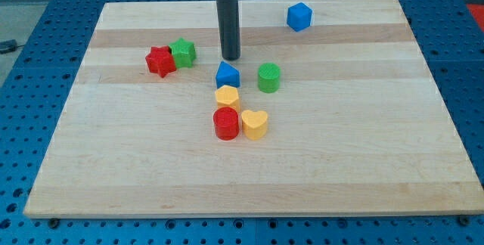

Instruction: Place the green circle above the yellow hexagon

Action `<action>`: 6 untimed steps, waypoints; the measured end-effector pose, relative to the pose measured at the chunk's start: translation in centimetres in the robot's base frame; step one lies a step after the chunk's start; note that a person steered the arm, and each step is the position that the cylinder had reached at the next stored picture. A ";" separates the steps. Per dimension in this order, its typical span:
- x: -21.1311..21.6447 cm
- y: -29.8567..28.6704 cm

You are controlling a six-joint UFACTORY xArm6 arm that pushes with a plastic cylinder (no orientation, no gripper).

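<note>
The green circle [268,77] stands near the board's middle, to the right of a blue triangle block [228,75]. The yellow hexagon [227,97] lies just below the blue triangle block and to the lower left of the green circle. My tip [231,57] rests on the board just above the blue triangle block, to the upper left of the green circle and apart from it.
A red cylinder [226,123] and a yellow heart [255,124] sit below the yellow hexagon. A red star [159,61] and a green star [182,51] touch at the left. A blue cube [299,17] sits at the top right. The wooden board [363,147] lies on a blue perforated table.
</note>
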State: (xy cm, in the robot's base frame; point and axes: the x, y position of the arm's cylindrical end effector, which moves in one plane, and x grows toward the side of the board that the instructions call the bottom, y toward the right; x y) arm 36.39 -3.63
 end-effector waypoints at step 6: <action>4.7 9.4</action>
